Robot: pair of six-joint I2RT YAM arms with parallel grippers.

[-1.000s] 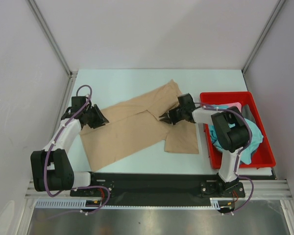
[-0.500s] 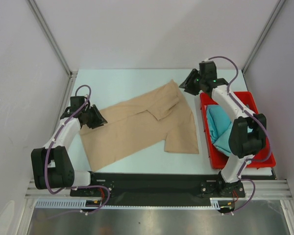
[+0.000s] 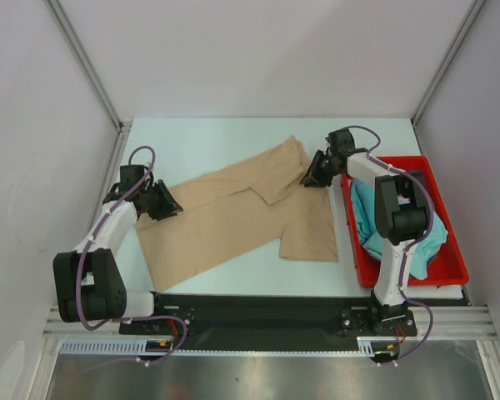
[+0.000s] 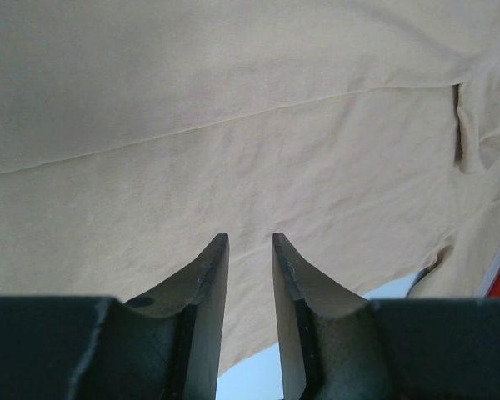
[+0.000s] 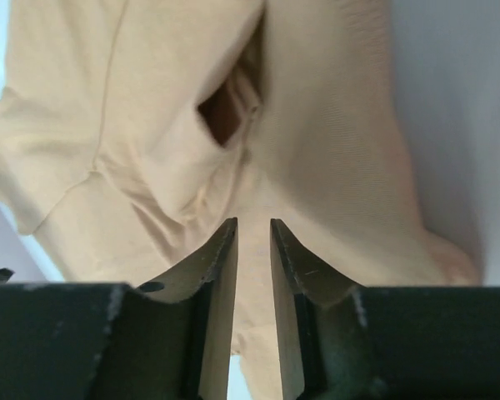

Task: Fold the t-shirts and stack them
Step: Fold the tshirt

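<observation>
A tan t-shirt lies spread across the table, partly folded, with a sleeve flap near the middle. It fills the left wrist view and the right wrist view. My left gripper sits low at the shirt's left edge. Its jaws stand narrowly apart over the cloth, pinching nothing that I can see. My right gripper is at the shirt's upper right edge beside the bin. Its jaws are also a little apart, with cloth showing through the gap. A teal t-shirt lies crumpled in the bin.
A red plastic bin stands at the right side of the table, touching the right arm's reach. Grey walls and metal posts close in the table on the left, back and right. The arm bases sit on a black rail at the near edge.
My right arm left the shirt's middle, swung up to the far right, and came back down at the shirt's upper right edge. The left arm has stayed put.
</observation>
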